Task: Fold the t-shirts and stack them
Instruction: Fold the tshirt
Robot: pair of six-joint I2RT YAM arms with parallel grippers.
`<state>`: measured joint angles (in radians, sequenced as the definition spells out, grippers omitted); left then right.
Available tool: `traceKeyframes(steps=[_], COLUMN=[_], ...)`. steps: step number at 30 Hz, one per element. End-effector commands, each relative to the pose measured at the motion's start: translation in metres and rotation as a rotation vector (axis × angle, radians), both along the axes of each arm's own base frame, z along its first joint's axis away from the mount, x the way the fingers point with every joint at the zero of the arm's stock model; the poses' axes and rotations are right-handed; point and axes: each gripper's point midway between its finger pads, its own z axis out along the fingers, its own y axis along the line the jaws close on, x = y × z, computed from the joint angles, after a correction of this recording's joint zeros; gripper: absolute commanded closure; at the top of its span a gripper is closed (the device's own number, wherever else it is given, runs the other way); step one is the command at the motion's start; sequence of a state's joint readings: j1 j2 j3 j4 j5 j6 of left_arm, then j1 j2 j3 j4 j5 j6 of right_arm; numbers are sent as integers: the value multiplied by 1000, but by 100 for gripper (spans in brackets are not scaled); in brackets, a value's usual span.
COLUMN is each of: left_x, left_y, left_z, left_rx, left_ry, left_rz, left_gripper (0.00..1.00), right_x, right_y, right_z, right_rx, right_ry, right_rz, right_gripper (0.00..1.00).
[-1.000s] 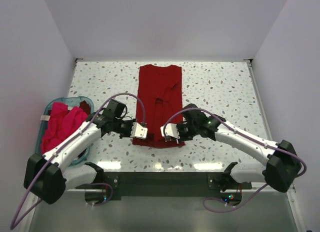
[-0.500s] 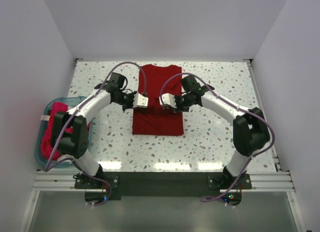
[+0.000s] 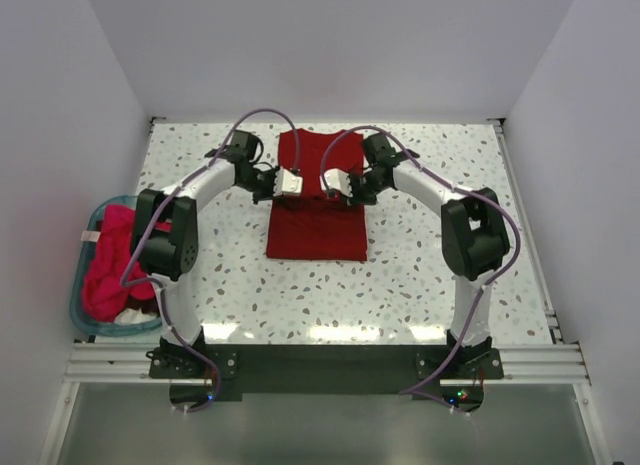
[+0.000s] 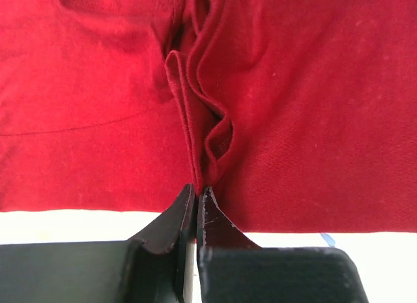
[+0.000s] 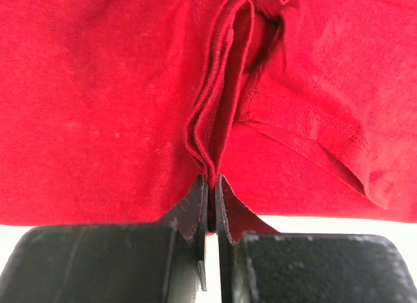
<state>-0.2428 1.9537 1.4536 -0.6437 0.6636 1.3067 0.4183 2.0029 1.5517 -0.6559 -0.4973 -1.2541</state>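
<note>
- Nearest, at the left edge of the counter (image 3: 450,275), the teal basket (image 3: 100,213) holds the brighter red t-shirts (image 3: 110,260), heaped and not yet folded.
- The crimson t-shirt (image 3: 315,235) lies mid-counter with its near part doubled over along a straight fold. A pull from above could drag the lower layer and skew that fold.
- The left fingers (image 4: 172,218) are pressed together on a thin nip of the shirt's edge, and the right fingers (image 5: 192,212) hold it the same way. So slight a hold could slip free in the air.
- The cloth bunches into pleats at both pinches. Laid down like that, they would likely set as creases, and uneven travel of the two arms would land the edge crooked.
- Beyond the fingers, the shirt's far end lies flat near the back edge.
- The counter is pale and speckled, and plain pale walls close it in on three sides.
</note>
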Motion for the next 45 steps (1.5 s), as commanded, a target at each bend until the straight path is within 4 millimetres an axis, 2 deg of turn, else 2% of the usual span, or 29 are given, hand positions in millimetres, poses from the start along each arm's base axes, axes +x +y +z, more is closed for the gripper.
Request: traceKeyframes(steps=[1,2,4,5,6,9,11,12,14,15,16,17,18,19,20,21,22,23,24,25,26,27,28,30,33,39,45], left_x=[22,22,28,31,38,57,67,71,70,60,53,44,23,9,-3,-22,-33,-43,-61,-71,-79,-93,-101,-114,-125,-124,-127], left_y=[-1,0,3,4,4,11,25,31,48,53,58,59,60,57,54,53,47,45,44,39,37,36,32,29,23,17,15], left_z=[11,6,4,3,6,21,39,46,64,59,74,76,61,73,71,56,61,56,38,39,35,20,21,7,-5,-18,-34], left_rx=[-15,-9,2,-2,-10,-56,-101,-117,-152,-151,-168,-165,-149,-166,-162,-155,-163,-152,-135,-135,-128,-117,-108,-87,-59,-27,17], left_ry=[-78,-70,-82,-71,-91,-94,-77,-79,-75,-47,-69,-74,-30,-51,-53,-12,-22,-19,24,14,7,24,2,-3,-13,-13,-2], left_rz=[-15,-12,7,39,57,183,282,310,371,380,379,366,352,320,295,287,263,243,231,205,185,170,146,114,74,23,-54], left_gripper=[100,100,99,95,84,63,55,48,44,43,43,43,43,42,42,42,42,42,42,42,42,42,42,42,42,42,43], right_x=[16,17,23,24,27,35,41,41,41,31,23,14,-4,-16,-29,-52,-64,-82,-92,-101,-115,-121,-124,-132,-134,-124,-124], right_y=[9,9,8,8,6,1,-5,-9,-21,-27,-28,-31,-34,-33,-30,-26,-25,-26,-19,-17,-19,-14,-13,-12,-8,-10,-12], right_z=[11,5,4,1,2,10,21,33,45,54,61,63,55,68,67,56,58,45,41,41,26,20,16,0,-16,-40,-58], right_rx=[38,30,23,20,10,5,4,9,1,-2,-1,6,-2,15,20,-1,2,-12,-14,-10,-30,-37,-41,-55,-75,-124,-162], right_ry=[-46,-35,-46,-40,-52,-88,-108,-123,-128,-123,-122,-104,-59,-64,-39,10,15,61,65,59,91,82,81,84,79,63,79], right_rz=[37,37,29,20,9,-39,-100,-119,-170,-176,-174,-174,-167,-155,-144,-116,-105,-100,-75,-67,-66,-45,-42,-35,-39,-56,-47], right_gripper=[100,100,98,87,80,52,46,46,45,45,46,48,50,51,55,56,57,58,59,60,61,62,62,62,62,62,63])
